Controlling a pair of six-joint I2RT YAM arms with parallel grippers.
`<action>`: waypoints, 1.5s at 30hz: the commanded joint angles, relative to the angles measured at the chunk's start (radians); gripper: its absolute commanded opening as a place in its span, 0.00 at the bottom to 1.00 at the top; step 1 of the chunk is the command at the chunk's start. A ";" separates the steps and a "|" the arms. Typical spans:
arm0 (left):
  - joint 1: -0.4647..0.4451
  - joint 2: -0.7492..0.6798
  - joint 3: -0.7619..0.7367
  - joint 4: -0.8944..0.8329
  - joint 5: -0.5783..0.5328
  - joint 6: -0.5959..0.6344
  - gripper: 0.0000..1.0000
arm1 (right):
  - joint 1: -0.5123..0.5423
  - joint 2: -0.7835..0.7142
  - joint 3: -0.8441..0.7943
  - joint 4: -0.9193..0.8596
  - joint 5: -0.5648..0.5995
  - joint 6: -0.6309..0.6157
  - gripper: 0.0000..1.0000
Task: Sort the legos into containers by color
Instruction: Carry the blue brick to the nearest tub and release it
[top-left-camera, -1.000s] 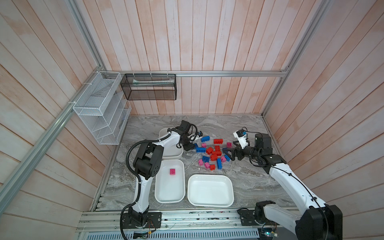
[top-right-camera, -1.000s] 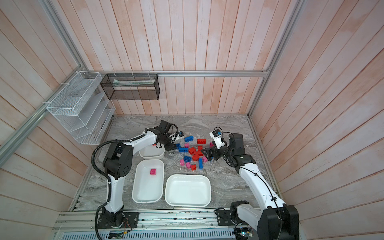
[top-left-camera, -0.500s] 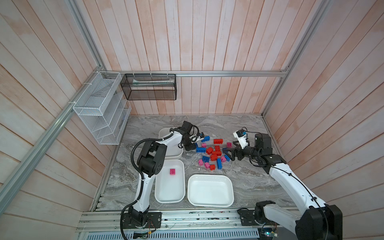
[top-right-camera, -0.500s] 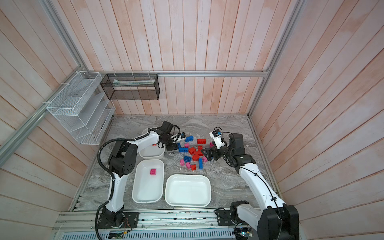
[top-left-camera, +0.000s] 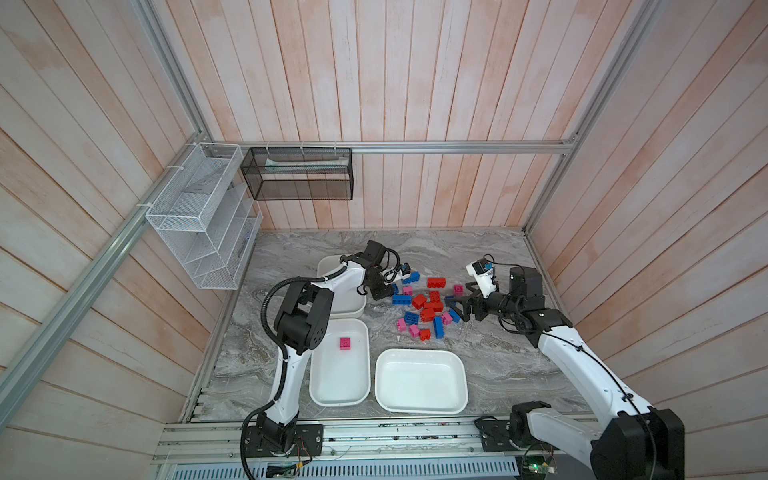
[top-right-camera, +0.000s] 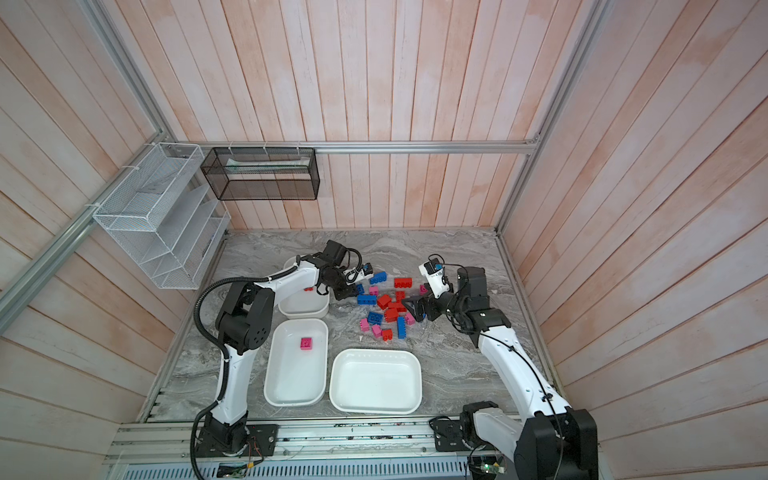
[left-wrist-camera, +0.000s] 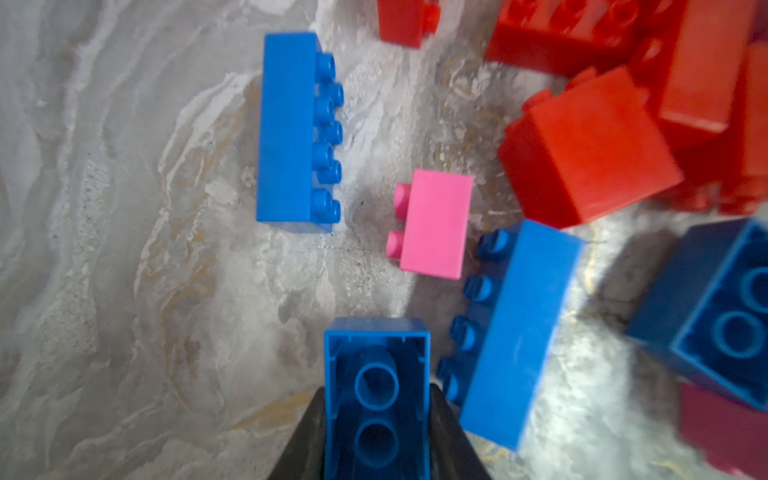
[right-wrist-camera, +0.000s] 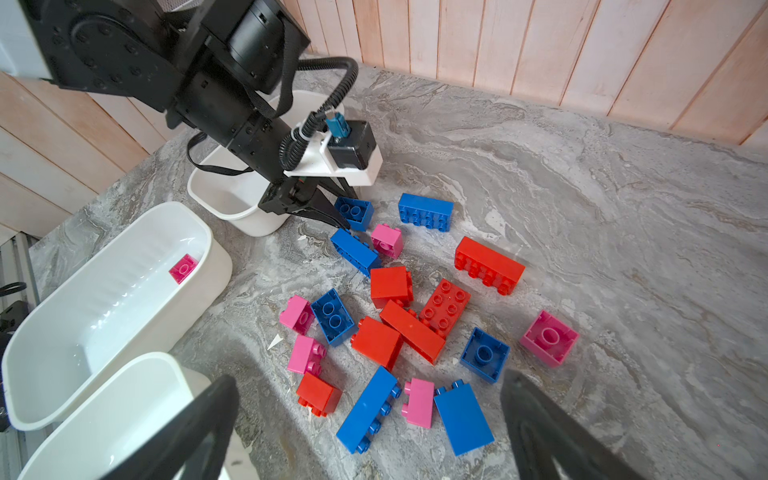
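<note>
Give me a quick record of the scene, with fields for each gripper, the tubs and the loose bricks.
left gripper: closed on a small blue brick, hollow underside facing the wrist camera
right gripper: open, over the pile, holding nothing
tub with pink brick: one pink brick
front tub: empty
far tub: partly hidden by the left arm
loose bricks: red, blue, pink, on the marble tabletop

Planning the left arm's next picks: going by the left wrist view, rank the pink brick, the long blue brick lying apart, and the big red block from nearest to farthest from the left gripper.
1. Pink brick: just ahead of the left gripper, which grips a small blue brick.
2. Long blue brick: farther out, alone on bare marble.
3. Big red block: about as far, on the opposite side; too close to call against the long blue one.
</note>
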 joint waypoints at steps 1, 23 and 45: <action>0.000 -0.162 -0.046 -0.005 0.042 -0.074 0.27 | -0.006 0.011 0.031 -0.013 -0.026 0.008 0.98; -0.338 -1.041 -0.799 0.076 -0.012 -0.774 0.28 | 0.036 0.016 0.038 -0.010 -0.051 0.016 0.98; -0.542 -0.683 -0.802 0.120 -0.300 -0.872 0.42 | 0.036 0.002 -0.003 -0.033 -0.001 -0.023 0.98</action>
